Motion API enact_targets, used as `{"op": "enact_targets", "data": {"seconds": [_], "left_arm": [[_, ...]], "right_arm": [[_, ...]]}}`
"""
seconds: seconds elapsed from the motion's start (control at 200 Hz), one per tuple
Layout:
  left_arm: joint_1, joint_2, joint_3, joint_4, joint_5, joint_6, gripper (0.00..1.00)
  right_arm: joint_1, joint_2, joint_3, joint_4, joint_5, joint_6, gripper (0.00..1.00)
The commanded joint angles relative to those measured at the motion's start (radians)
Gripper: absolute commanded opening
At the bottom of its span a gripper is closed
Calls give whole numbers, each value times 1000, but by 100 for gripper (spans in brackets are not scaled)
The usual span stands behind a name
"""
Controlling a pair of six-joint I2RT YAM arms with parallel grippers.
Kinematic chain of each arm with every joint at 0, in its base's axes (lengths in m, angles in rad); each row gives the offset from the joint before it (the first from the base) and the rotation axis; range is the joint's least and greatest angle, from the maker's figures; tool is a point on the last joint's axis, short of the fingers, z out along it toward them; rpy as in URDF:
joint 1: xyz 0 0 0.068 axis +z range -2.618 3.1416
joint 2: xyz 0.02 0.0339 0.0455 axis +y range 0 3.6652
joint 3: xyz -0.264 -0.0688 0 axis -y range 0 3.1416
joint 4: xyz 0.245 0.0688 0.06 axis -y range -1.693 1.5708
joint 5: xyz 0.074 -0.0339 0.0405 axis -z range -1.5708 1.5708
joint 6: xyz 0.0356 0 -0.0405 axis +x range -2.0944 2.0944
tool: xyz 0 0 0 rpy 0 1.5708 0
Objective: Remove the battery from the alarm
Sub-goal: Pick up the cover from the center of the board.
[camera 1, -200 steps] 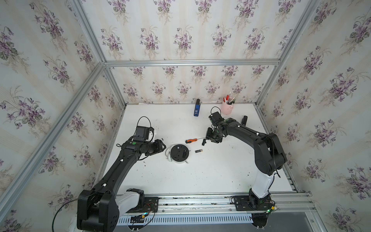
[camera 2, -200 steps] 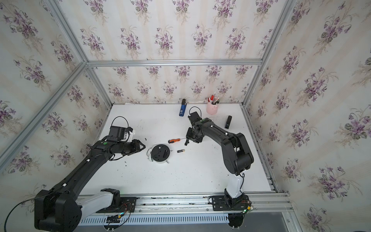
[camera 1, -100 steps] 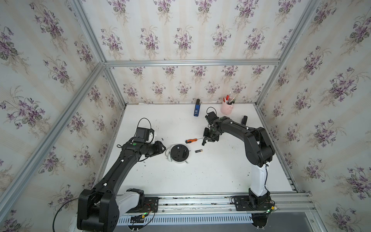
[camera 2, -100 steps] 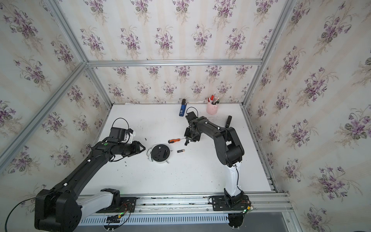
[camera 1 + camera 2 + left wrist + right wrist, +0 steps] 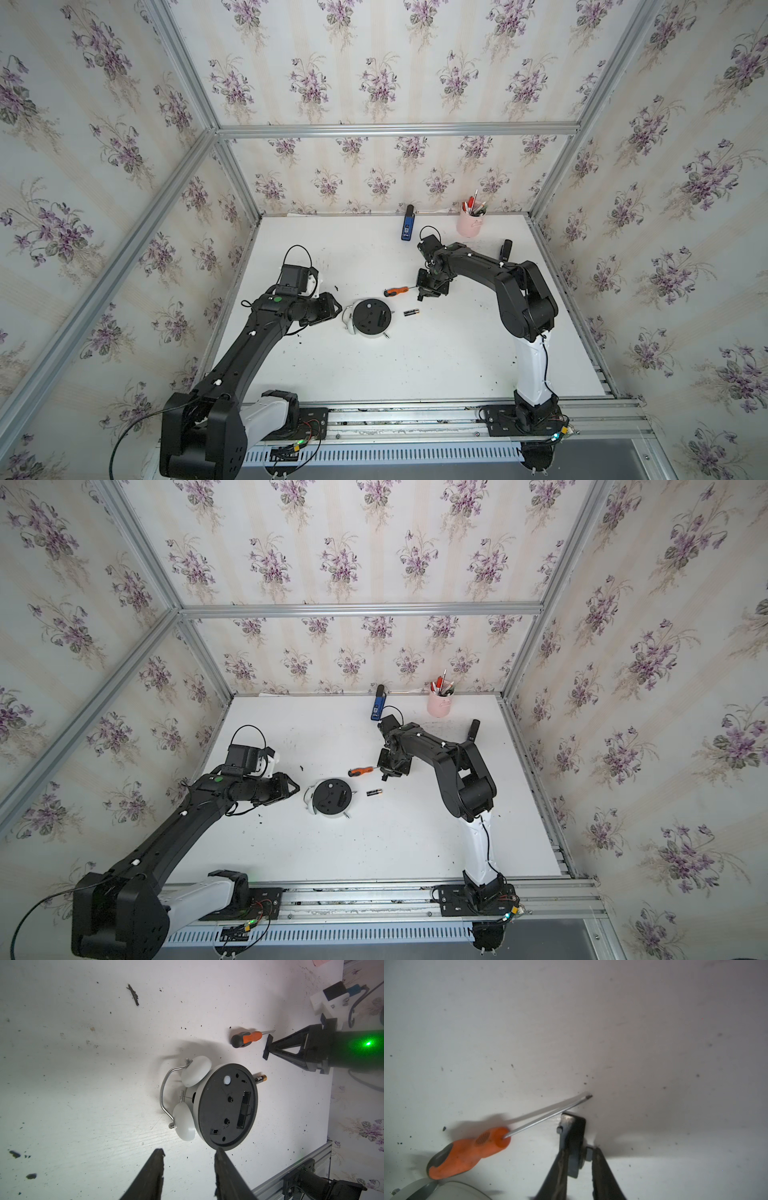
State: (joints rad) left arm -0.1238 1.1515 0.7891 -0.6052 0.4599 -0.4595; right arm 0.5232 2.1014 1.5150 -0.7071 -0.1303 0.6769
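Folded in tighter than a second ago on the right arm, with the elbow drawn toward the middle of the table (image 5: 415, 365) and the wrist nudged slightly leftward. No other change on the tabletop.

Farthest left, left gripper (image 5: 189, 1152): parted, holding nothing, hovering just beside the alarm (image 5: 371, 318), with one fingertip (image 5: 219, 1153) close to its rim, contact not clear. Next, lying face down with the round black back panel up: white body, two white bells and a bent metal handle toward the left gripper, small metal feet on the opposite side. On the black panel, a white button, two small knobs and a long rectangular slot, uncovered.

Just right of the alarm and apart from it, flat on the table: battery (image 5: 411, 311), a short black cylinder with its copper-coloured end turned away from the clock. Slightly behind that, screwdriver (image 5: 395, 291), orange handle with a black butt, thin shaft aimed toward the right gripper (image 5: 579, 1151). There between the closing fingers (image 5: 604, 1172), not yet clamped: small black plate (image 5: 574, 1136), upright, just beside the screwdriver tip, contact with it not clear.
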Motion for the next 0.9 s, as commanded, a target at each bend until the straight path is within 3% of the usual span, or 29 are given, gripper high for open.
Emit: {"op": "enact_targets", "data": {"seconds": [0.0, 0.4, 0.804, 0.894], "left_arm": [[7, -5, -1, 13, 9, 17, 44], [25, -4, 1, -2, 29, 37, 43], [27, -18, 79, -63, 53, 64, 42], [27, -28, 99, -61, 109, 60, 42]], "right_arm": [[1, 11, 0, -35, 48, -13, 24], [3, 66, 64, -99, 76, -51, 0], [1, -59, 19, -69, 66, -60, 0], [0, -126, -9, -40, 39, -63, 0]]}}
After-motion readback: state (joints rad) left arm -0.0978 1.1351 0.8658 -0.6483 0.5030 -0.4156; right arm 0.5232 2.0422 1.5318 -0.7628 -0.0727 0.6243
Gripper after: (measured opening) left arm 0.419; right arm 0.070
